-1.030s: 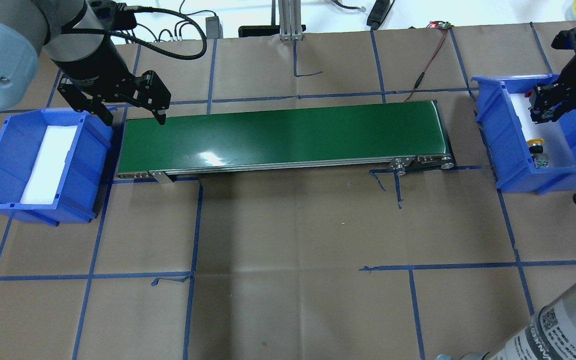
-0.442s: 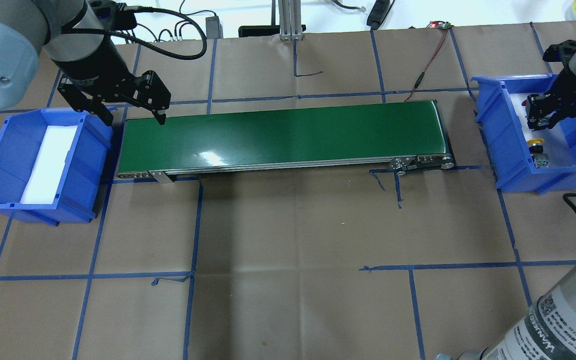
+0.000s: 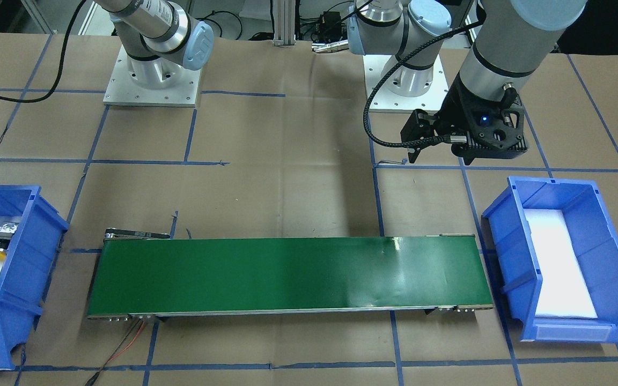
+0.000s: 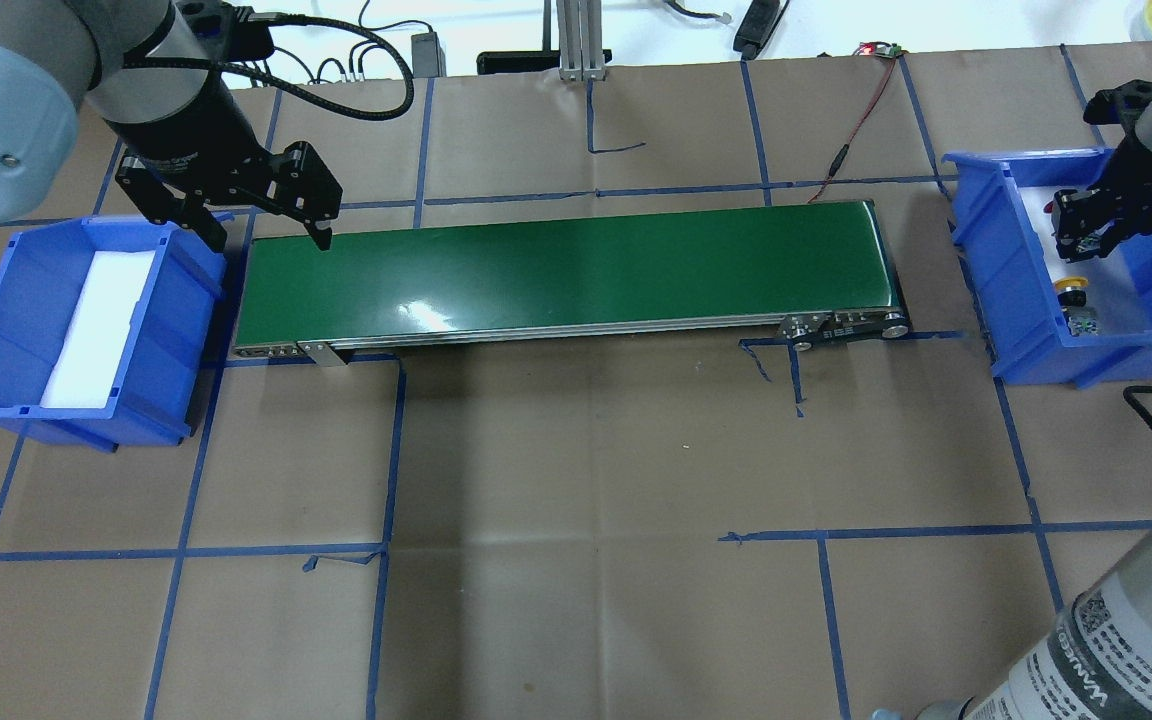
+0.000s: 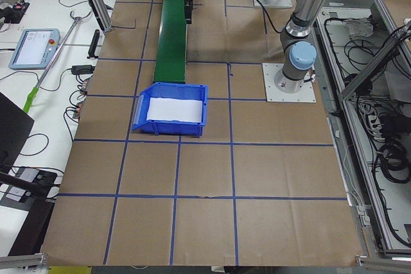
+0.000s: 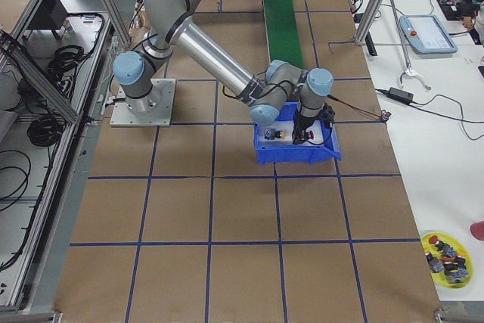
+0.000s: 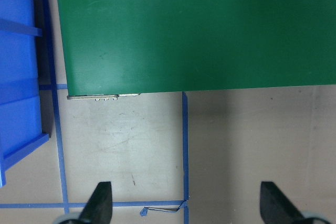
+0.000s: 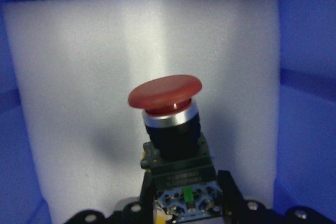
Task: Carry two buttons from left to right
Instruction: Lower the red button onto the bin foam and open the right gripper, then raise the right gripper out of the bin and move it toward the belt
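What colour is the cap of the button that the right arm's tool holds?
Red; the button shows its cap best in the right wrist view.

Brown paper-covered table [image 4: 576, 480] marked with a grid of blue tape [image 4: 186, 551].
A long green conveyor belt [image 4: 566, 270] lies across it; a blue bin [image 4: 11, 295] sits just off one end of the belt, a second blue bin [image 4: 998, 275] near the other end.
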Tool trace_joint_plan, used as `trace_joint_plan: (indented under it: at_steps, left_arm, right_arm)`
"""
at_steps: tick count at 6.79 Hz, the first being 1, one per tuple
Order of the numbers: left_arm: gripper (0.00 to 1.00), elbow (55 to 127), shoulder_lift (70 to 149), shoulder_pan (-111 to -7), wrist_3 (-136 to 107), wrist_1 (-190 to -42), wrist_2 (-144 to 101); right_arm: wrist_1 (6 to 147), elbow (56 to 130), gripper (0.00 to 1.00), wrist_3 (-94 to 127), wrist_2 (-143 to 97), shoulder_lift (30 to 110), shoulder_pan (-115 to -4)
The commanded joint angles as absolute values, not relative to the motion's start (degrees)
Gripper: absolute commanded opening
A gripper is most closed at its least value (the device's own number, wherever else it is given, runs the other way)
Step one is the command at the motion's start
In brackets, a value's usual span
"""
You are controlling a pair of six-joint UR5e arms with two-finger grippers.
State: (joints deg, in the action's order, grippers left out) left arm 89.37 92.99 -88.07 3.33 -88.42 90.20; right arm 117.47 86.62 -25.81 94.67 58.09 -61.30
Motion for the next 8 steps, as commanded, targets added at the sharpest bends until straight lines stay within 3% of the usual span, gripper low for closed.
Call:
trace_joint_plan:
  at_steps: [1,4,8]
  left_arm:
    - [1.00,89.4,92.9,-88.1,3.3,-88.4,90.3]
    - [1.00,89.4,92.9,-88.1,3.3,-88.4,90.3]
    - [1.00,89.4,92.9,-88.1,3.3,-88.4,90.2]
  right_arm:
    - [117.3,86.3,0.99,-26.9,94.3,58.3,-61.4]
    - [116.0,85.2,0.99,-26.7,94.4,61.5,-62.4]
    - [100.2,81.2,1.00,-26.0,91.2,76.2,-62.6]
